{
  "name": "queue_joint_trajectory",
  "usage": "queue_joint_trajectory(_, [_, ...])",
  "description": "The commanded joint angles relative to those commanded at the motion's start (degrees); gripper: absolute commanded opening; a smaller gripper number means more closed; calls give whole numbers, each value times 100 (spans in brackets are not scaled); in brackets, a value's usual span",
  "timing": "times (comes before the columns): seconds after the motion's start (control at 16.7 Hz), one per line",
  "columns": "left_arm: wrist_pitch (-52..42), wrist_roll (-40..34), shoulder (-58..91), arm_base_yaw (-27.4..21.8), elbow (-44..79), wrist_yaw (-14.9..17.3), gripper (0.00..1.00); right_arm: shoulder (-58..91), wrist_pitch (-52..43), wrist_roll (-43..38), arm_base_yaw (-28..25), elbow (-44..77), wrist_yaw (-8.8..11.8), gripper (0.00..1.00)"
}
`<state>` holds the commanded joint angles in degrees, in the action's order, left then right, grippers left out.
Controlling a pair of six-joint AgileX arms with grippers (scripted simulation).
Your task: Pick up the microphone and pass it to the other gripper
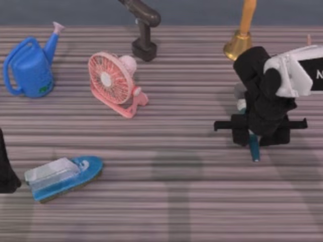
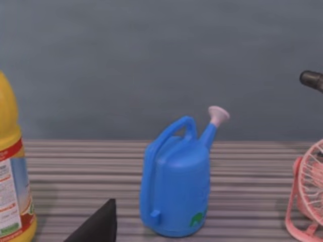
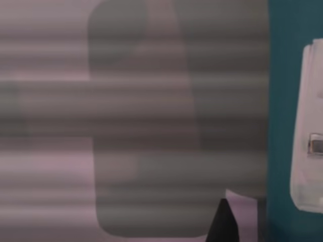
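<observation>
The microphone [image 1: 253, 146] lies on the right side of the table, its teal handle poking out from under my right claw [image 1: 251, 132]; my wrist camera sees the handle [image 3: 285, 101] and its white strip up close. I cannot tell whether this claw grips it. The gold bell [image 1: 238, 45] stands behind. My left claw [image 1: 6, 171] is parked at the left edge, near the blue brush [image 1: 63, 176].
</observation>
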<state>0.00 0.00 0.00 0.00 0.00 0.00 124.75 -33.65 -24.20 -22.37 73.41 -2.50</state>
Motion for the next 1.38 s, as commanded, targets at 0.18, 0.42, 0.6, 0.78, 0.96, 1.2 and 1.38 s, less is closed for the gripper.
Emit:
queue_joint_trajectory(0.18, [0,0,0,0,0,0,100,-351,-85,95,-15,115,-97,0])
queue_joint_trajectory(0.42, [0,0,0,0,0,0,100,-473,734,311,-32,-54,159,0])
queue_joint_trajectory(0.6, [0,0,0,0,0,0,100,-681,1882,600,-32,-351,503,0])
queue_joint_trajectory(0.78, [0,0,0,0,0,0,100,-977,3377,969,-24,-796,934,0])
queue_joint_trajectory(0.96, [0,0,0,0,0,0,100,-1318,5074,1371,-18,-1296,1402,0])
queue_joint_trajectory(1.2, [0,0,0,0,0,0,100,-1840,7090,1879,-7,-1888,1973,0])
queue_joint_trajectory(1.38, [0,0,0,0,0,0,100,-2226,8030,2174,11,-2204,2279,0])
